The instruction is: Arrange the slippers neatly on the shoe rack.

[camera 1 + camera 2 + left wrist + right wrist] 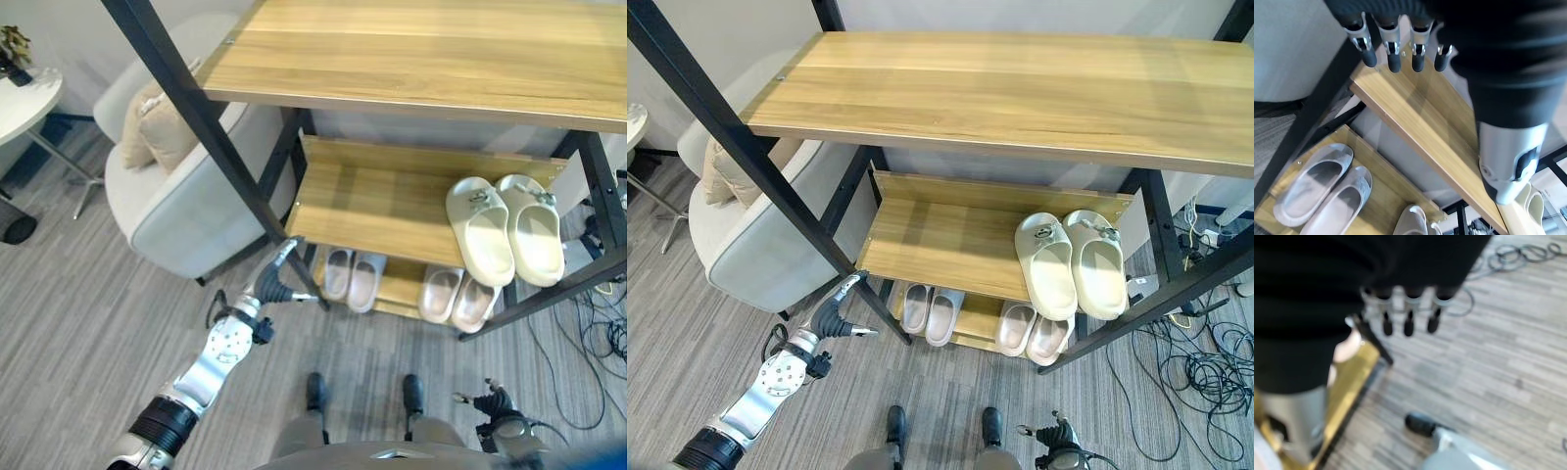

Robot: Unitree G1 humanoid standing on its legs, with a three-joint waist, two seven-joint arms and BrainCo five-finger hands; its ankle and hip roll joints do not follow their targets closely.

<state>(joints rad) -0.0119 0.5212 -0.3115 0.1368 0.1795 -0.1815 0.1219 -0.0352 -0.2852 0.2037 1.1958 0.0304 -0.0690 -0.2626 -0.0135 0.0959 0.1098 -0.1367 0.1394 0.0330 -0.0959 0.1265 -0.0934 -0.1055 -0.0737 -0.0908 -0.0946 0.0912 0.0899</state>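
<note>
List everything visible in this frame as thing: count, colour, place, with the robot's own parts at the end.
Shoe rack: one, light wood shelves on a black frame, in front of the robot.
Cream slippers: one pair, side by side on the right of the middle shelf.
Grey slippers: one pair, on the left of the bottom shelf.
Pinkish-beige slippers: one pair, on the right of the bottom shelf.
Armchair: one, pale grey, left of the rack.
Cushions: two, beige, on the armchair.
Round table: one, white, far left.
Cables: a tangle, black, on the floor to the right of the rack.
Left hand: open, by the rack's front left leg.
Right hand: open, low over the floor.
</note>
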